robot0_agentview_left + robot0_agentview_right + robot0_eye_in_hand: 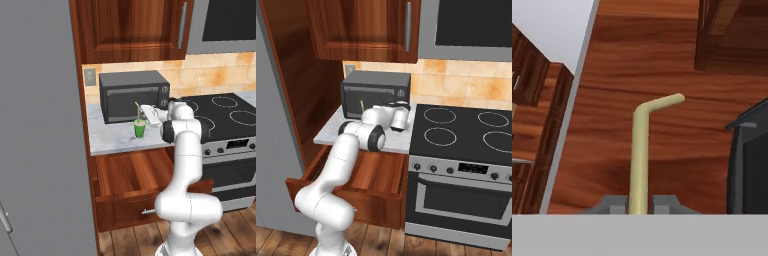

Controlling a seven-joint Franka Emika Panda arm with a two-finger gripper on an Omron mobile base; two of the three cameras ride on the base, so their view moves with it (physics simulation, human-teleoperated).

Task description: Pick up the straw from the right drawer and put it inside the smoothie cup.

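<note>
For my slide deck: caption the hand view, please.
End effector fingers flank a pale bent-tip straw against a reddish wood panel, with the dark microwave at right.

My straw [640, 150] was pale yellow-tan against reddish-brown wood grain. The smoothie cup [139, 129] was bright green, in front of the charcoal-black microwave [132, 93]. Under the microwave, the counter [112, 136] was grey-white marble; behind it, mottled beige tiles [210, 72]. Below the counter, the right drawer [135, 172] was reddish-brown.
</note>
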